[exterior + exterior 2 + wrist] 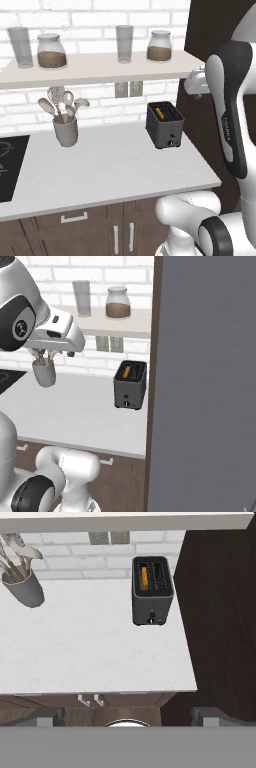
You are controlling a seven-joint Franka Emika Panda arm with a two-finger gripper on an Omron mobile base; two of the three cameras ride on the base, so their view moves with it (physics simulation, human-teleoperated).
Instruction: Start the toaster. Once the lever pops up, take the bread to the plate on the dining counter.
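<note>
toaster: small dark grey boxy two-slot toaster point(152, 597) upper centre on white bench point(95, 652) | bread: golden-tan slice point(144, 578) in left slot, light, brittle; pinch top edge | pincer point(127, 722): spread, empty

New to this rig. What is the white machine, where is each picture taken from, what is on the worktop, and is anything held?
The white machine is a robot arm on a driving base. Two pictures come from cameras on that base, behind the arm to its left and right; the third looks down from the hand. On the white worktop stand a dark grey toaster with a slice of bread in one slot, and a grey utensil cup of spoons. Jars and glasses sit on the shelf above. The gripper is open, well back from the toaster, holding nothing.
</note>
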